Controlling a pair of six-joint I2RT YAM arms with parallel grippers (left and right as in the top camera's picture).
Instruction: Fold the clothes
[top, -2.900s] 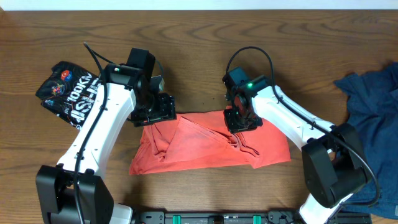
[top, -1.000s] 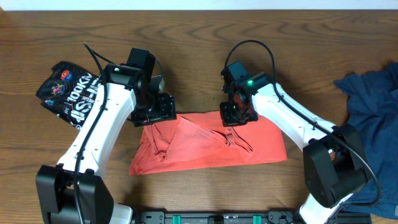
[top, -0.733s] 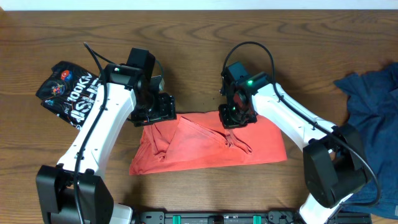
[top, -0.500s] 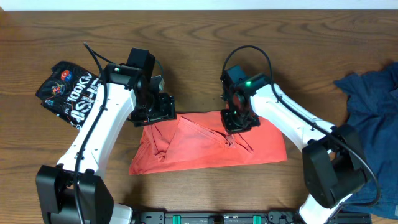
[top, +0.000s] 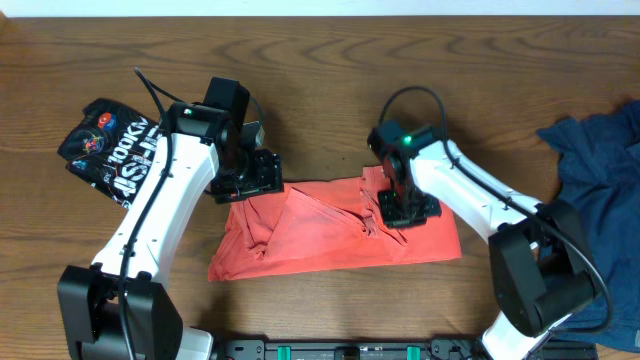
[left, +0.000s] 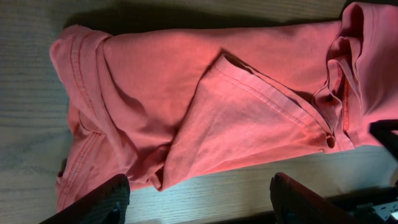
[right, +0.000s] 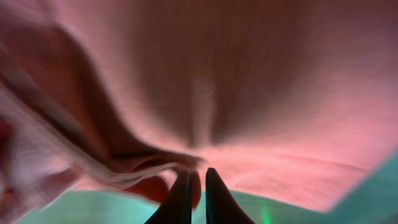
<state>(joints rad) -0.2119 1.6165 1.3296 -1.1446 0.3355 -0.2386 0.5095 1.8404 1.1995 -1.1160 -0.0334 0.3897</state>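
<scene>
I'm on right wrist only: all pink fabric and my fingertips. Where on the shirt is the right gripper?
Observer: Overhead shows the right gripper down on the right half of the red shirt, beside a bunched fold.
Operator: Left arm?
Observer: The left gripper is open and holds nothing. It sits by the shirt's top-left corner as overhead shows it.
Operator: Other clothes around?
Observer: A black printed garment lies left of the shirt, and a blue garment sits at overhead's right edge.
</scene>
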